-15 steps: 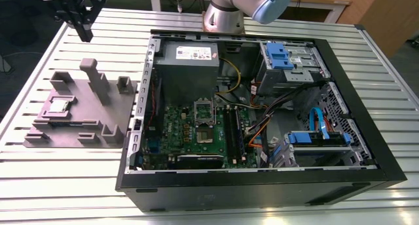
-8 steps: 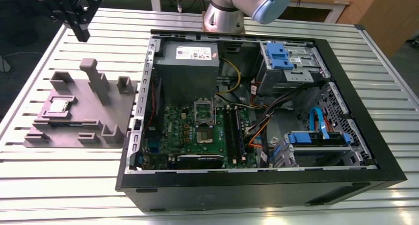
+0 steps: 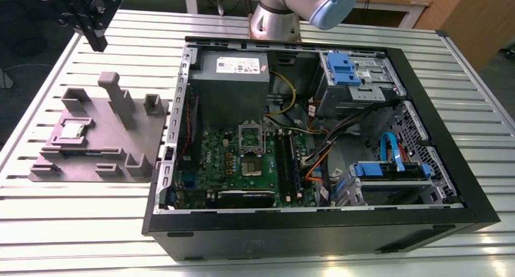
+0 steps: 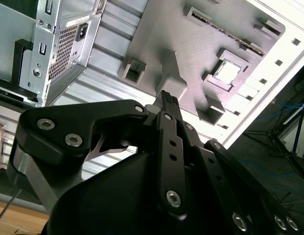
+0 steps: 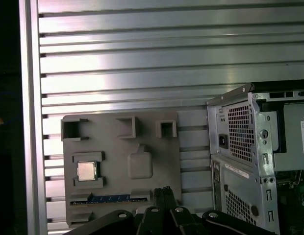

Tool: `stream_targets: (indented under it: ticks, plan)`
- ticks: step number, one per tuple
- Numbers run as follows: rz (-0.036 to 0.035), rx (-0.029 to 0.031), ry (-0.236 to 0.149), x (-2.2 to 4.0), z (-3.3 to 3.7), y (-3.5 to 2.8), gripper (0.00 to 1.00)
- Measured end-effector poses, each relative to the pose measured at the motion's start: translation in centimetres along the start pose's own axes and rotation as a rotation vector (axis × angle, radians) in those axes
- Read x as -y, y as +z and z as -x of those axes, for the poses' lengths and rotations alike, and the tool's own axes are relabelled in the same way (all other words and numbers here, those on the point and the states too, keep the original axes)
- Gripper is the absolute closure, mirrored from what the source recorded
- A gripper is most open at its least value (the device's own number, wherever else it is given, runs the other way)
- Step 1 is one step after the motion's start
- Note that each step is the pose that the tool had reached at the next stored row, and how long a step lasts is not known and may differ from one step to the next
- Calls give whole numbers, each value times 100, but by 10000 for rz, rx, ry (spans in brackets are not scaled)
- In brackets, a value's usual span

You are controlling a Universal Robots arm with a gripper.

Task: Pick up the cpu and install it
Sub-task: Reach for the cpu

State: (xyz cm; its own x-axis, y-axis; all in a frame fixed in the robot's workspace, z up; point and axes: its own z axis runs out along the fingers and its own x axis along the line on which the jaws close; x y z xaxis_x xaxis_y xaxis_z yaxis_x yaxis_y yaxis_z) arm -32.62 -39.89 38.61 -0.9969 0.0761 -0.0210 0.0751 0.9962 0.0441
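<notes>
At the exterior view's far left, high above the slatted table (image 3: 72, 222): pincer (image 3: 98, 46), fingers drawn together, gripping nothing. Below it and toward the near side, well apart: cpu (image 3: 72, 130), seated flat in a square recess of the grey moulded plate (image 3: 113, 153), metal face up, untouched. Square item, hence no long axis; edges parallel to the plate's edges. In the first wrist view: cpu (image 5: 86, 171) offset sideways from the pincer (image 5: 162, 190), so not directly underneath. In the second wrist view: cpu (image 4: 227, 71) out beyond the pincer (image 4: 167, 96), bare plate between. Just beside the plate, to the exterior view's right: open computer case (image 3: 322, 229), with the silver-framed socket (image 3: 250, 134) on its board, centre dark. Judged status: pick not yet begun.
</notes>
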Motion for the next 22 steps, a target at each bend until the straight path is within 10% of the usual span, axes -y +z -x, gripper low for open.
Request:
stream_targets:
  ticks: [16,22]
  plan:
    - [5,-2,1,0,-10,0,90]
    - [180,-124,12,0,-9,1,90]
